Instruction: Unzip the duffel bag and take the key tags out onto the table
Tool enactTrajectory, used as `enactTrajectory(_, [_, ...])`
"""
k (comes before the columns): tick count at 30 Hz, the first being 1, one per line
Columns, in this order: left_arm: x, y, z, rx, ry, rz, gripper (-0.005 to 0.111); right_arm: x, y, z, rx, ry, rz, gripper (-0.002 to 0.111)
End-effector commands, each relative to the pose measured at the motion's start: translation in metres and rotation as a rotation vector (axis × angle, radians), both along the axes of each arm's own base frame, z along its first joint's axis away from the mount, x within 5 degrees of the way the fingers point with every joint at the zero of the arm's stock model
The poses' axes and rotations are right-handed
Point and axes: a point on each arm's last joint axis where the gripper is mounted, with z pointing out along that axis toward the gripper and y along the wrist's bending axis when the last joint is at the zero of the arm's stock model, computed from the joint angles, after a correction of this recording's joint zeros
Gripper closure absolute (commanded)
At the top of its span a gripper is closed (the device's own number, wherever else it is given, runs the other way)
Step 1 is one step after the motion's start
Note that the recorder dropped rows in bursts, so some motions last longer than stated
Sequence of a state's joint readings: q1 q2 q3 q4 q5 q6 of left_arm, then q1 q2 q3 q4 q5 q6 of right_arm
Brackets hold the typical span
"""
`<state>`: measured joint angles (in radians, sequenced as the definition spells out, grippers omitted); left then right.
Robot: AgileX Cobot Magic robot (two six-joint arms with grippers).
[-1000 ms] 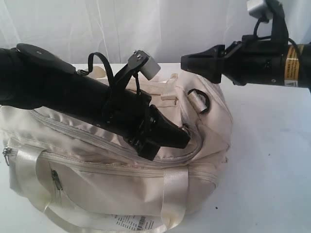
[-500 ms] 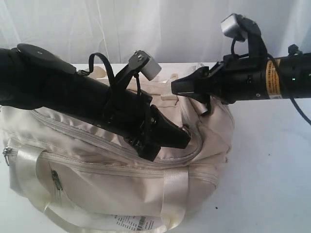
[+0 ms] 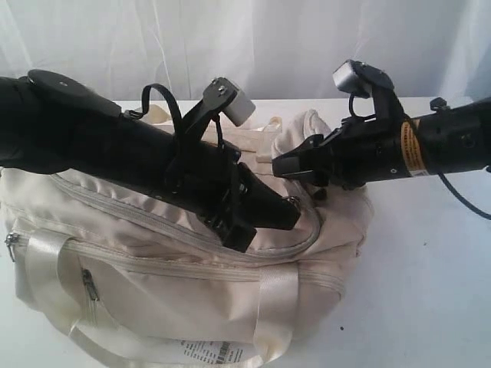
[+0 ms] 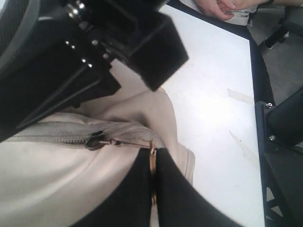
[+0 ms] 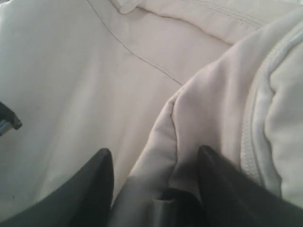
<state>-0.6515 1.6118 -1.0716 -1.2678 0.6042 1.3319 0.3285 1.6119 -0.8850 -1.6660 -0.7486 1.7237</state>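
Observation:
The cream-beige duffel bag (image 3: 153, 284) lies on the white table (image 3: 430, 291) with its top zipper closed. My left gripper (image 3: 288, 215) reaches across the bag's top. In the left wrist view my left gripper (image 4: 152, 158) is shut on the metal zipper pull (image 4: 130, 143), which leads from the slider (image 4: 94, 140). My right gripper (image 3: 285, 165) sits at the bag's far right end. In the right wrist view my right gripper (image 5: 156, 163) is open, with a raised fold of bag fabric (image 5: 189, 113) between its fingers. The key tags are hidden.
A white paper barcode label (image 3: 207, 353) pokes out under the bag's front. A satin strap (image 3: 272, 307) and a side-pocket zipper (image 3: 88, 285) cross the near face. The table's dark edge (image 4: 255, 71) and a person's hand (image 4: 222, 7) show beyond it.
My right arm has swung left and down from above the table onto the bag's far end, its fingers now straddling a fabric fold. The left arm has not moved.

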Motion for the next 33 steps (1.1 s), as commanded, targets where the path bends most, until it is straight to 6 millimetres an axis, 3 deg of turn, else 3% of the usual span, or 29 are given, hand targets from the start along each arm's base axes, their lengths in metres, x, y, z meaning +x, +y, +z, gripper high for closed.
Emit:
enactTrajectory(1, [-0.011, -0.003, 0.01, -0.06, 0.034, -0.062, 0.107, 0.003, 0.001, -0.008, -0.014, 0.024, -0.003, 0.069])
enactTrajectory(5, [-0.015, -0.003, 0.011, -0.071, 0.052, -0.1, 0.107, 0.005, 0.002, -0.011, -0.009, 0.017, -0.002, 0.083])
enactTrajectory(12, [-0.022, -0.006, 0.014, -0.105, 0.067, -0.158, 0.107, 0.006, 0.007, 0.0, 0.07, -0.156, 0.072, 0.103])
enactTrajectory(18, [-0.048, -0.024, 0.014, -0.1, 0.058, -0.267, 0.107, 0.01, 0.005, 0.0, 0.058, -0.157, 0.026, 0.103])
enactTrajectory(24, [-0.051, -0.027, 0.017, -0.138, 0.083, -0.265, 0.107, 0.01, 0.005, 0.005, 0.065, -0.201, 0.03, 0.103])
enactTrajectory(28, [-0.058, -0.028, 0.029, -0.2, 0.117, -0.348, 0.107, 0.01, 0.004, 0.005, 0.061, -0.204, 0.02, 0.103])
enactTrajectory(33, [-0.054, -0.031, 0.051, -0.231, 0.038, -0.346, 0.107, 0.009, 0.004, 0.009, 0.065, -0.215, 0.02, 0.103])
